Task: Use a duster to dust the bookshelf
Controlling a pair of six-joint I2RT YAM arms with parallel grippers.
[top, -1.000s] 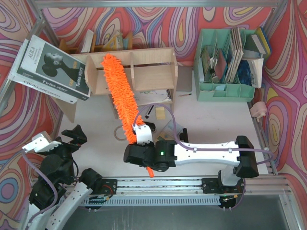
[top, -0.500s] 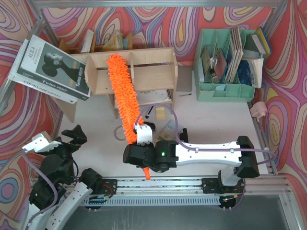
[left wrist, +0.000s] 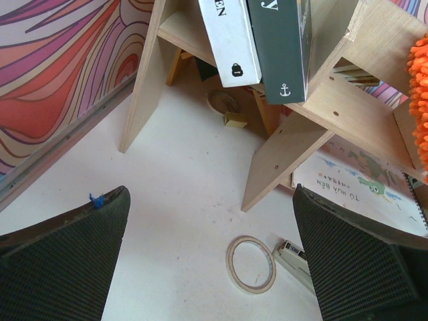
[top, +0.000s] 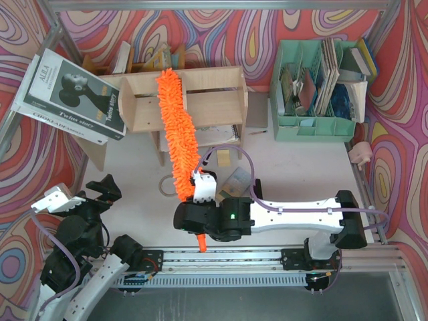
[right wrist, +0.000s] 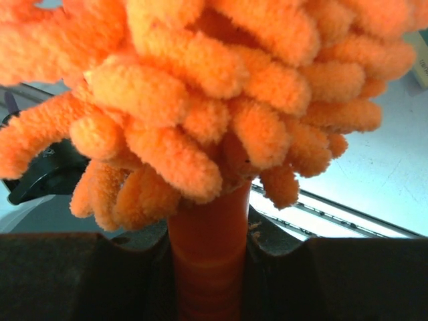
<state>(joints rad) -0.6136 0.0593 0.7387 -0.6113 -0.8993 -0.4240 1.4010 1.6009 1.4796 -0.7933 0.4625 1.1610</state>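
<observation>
The light plywood bookshelf (top: 214,107) stands at the back centre of the table; it also shows in the left wrist view (left wrist: 314,100). The orange fluffy duster (top: 177,134) lies across its top, tip near the back edge, reaching down to my right gripper (top: 198,204). That gripper is shut on the duster's orange handle (right wrist: 207,261), and the fluffy head (right wrist: 200,87) fills the right wrist view. My left gripper (left wrist: 210,261) is open and empty at the near left, above the white table.
A large dark book (top: 73,97) leans on the shelf's left end. A mint-green organiser (top: 317,87) with books stands at the back right. A tape ring (left wrist: 251,264) and a stapler (left wrist: 294,257) lie in front of the shelf, with a picture book (left wrist: 354,174) under it.
The duster's tip has swept right along the shelf top, from the left part toward the middle divider. My right gripper turned slightly. The left arm has not moved.
</observation>
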